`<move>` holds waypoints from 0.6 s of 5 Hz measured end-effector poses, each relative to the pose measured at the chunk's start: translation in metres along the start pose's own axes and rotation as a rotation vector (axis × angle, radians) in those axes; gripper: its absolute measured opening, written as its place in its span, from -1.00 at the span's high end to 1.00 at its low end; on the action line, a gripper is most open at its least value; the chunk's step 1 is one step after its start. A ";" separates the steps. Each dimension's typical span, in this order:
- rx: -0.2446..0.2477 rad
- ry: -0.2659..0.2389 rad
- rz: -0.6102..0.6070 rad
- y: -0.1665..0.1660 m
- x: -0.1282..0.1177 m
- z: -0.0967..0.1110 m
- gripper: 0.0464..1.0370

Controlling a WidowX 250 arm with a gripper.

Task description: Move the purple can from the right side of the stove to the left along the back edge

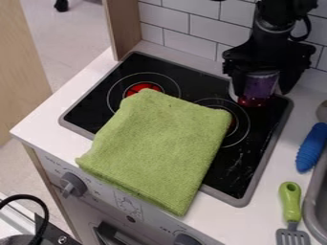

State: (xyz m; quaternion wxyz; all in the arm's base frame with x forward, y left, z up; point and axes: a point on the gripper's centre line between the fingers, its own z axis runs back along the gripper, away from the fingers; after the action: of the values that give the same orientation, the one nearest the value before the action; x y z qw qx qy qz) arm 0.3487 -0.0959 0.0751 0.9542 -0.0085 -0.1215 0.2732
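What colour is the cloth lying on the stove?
The cloth is a plain light green, seen best in the camera view.

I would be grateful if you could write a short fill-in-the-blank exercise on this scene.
The rectangular fabric cloth lying over the black glass stovetop is ____. The translucent object at the black robotic end effector is red and ____. The ribbed object near the green-handled, slotted spatula is ____. The wall behind the stovetop is covered with white ____.

Missing words: green; purple; blue; tiles.
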 end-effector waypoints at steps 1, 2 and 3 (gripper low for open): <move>0.046 -0.032 0.195 -0.002 0.005 0.000 -0.92; 0.139 -0.127 0.414 0.008 0.010 -0.004 -0.92; 0.210 -0.197 0.576 0.015 0.018 -0.005 -0.92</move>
State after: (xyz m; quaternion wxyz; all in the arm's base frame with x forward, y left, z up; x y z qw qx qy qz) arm 0.3573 -0.0737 0.0736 0.8170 0.0825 -0.1772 0.5426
